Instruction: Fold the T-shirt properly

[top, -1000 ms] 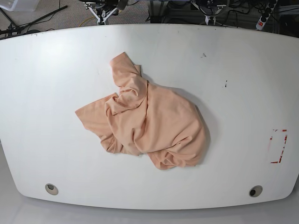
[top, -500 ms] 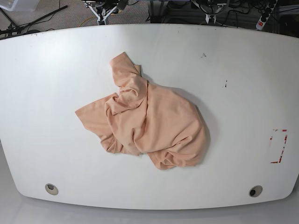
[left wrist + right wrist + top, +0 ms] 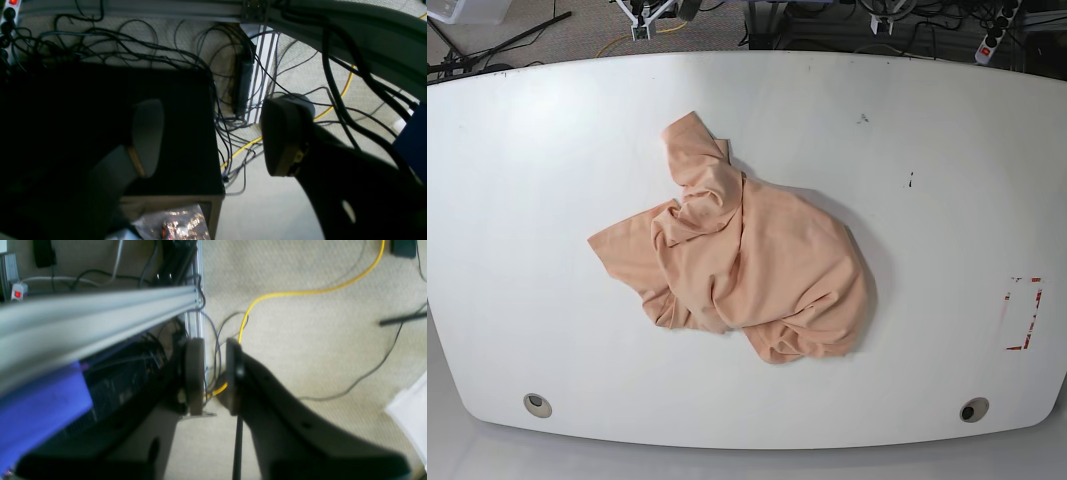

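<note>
The T-shirt (image 3: 757,260), peach-pink, lies crumpled in a heap in the middle of the white table (image 3: 947,150). One sleeve-like flap points toward the far edge and another spreads to the left. Neither gripper touches it. My left gripper (image 3: 215,110) is open, with its jaws wide apart and nothing between them, and it hangs over cables and a dark box beyond the table. My right gripper (image 3: 214,346) is open by a narrow gap and holds nothing. It is over carpet and a yellow cable. In the base view only bits of both arms show at the far edge.
A red tape outline (image 3: 1024,312) marks the table's right side. Two round holes (image 3: 537,405) (image 3: 974,409) sit near the front edge. An aluminium frame bar (image 3: 100,306) and tangled cables (image 3: 133,50) lie behind the table.
The parts of both arms at the far edge of the base view have drawn back, and less of them shows. The T-shirt has not moved.
</note>
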Available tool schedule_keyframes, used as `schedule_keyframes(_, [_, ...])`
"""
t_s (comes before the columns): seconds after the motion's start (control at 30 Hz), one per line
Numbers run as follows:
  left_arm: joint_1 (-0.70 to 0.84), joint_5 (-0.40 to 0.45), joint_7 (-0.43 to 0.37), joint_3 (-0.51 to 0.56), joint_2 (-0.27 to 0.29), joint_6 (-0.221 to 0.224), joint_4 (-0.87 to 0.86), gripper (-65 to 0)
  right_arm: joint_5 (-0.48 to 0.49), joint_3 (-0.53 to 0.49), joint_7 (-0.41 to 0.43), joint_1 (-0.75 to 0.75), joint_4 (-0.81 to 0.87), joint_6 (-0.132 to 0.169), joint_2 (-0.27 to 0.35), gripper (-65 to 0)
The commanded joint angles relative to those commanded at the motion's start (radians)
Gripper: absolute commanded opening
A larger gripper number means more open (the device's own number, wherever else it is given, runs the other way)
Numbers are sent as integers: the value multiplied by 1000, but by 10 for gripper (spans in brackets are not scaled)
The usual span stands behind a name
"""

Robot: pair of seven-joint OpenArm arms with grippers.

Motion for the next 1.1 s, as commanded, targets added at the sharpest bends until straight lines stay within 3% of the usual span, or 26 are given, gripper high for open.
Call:
schedule_keyframes(0.3, [152, -2, 0, 0, 2, 0, 210, -229, 3, 0, -6, -135, 209, 0, -17, -549])
schedule_keyframes(1.1, [597, -2, 2, -3, 2, 0, 801, -229, 8, -2, -6, -448, 552, 5, -44, -549])
